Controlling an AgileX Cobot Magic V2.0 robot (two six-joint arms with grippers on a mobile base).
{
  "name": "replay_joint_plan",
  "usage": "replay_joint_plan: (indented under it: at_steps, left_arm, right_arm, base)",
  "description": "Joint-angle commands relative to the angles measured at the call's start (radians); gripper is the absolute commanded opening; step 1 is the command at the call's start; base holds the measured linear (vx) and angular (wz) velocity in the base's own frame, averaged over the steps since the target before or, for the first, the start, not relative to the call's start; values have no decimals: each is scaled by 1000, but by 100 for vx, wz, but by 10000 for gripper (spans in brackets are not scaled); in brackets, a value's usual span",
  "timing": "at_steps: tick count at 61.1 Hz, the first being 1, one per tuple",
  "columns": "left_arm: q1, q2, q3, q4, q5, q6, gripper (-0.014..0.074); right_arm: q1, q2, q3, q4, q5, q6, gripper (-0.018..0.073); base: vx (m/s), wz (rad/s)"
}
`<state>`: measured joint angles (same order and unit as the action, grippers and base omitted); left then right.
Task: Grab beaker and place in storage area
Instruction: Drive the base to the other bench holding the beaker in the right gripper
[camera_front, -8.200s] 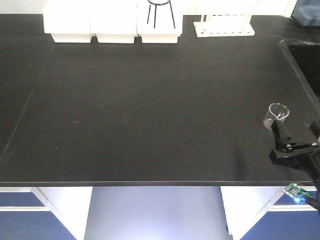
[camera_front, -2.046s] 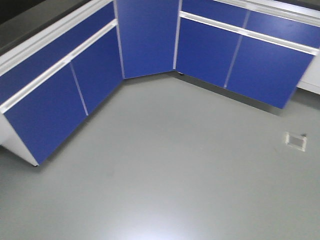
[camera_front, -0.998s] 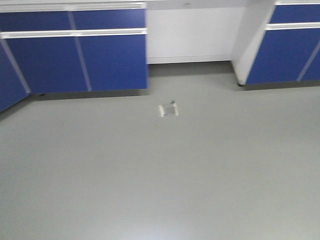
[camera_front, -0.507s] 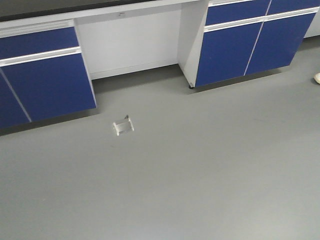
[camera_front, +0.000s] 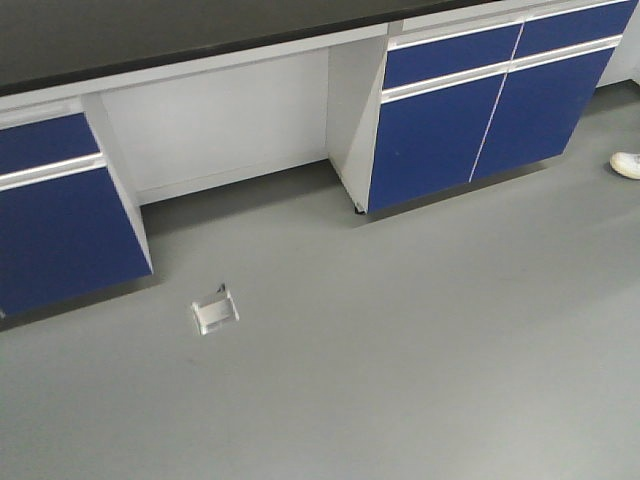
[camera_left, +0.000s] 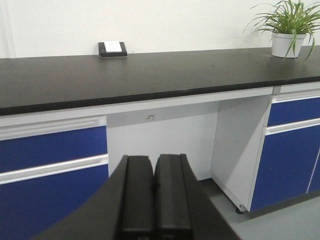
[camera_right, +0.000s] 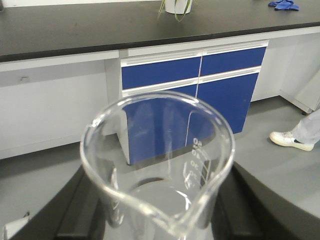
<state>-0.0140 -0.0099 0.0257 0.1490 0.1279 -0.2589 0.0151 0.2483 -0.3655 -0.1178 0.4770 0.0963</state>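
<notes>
Gripping the one beaker (camera_right: 160, 170) from both sides, the right gripper (camera_right: 160, 215) holds it upright over the grey floor (camera_front: 400, 350), well apart from the storage benchtop (camera_left: 150, 75). The left gripper (camera_left: 155, 195) is closed, its two pads (camera_left: 137, 195) pressed together. On the black benchtop sit one socket box (camera_left: 112, 48) by the wall and one potted plant (camera_left: 285, 30). One shiny floor plate (camera_front: 214, 312) and one white shoe (camera_front: 626, 164) rest on the floor.

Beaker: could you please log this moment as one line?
phase: carrying | right gripper: shut on beaker | left gripper: shut, empty | storage area: ahead, not reached
</notes>
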Motion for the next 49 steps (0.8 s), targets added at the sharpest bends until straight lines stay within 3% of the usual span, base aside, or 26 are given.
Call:
replay_joint_plan:
  at_steps: [1,49]
  left_arm:
    - [-8,-17,22,-6,-80,-6,-8]
    - [-8,-17,22,-6,-80,-6,-8]
  right_arm:
    - [-3,8,-27,-10,-84,-7,0]
    - [-3,8,-27,-10,-84,-7,0]
  base:
    - [43,-10]
    - [46,-9]
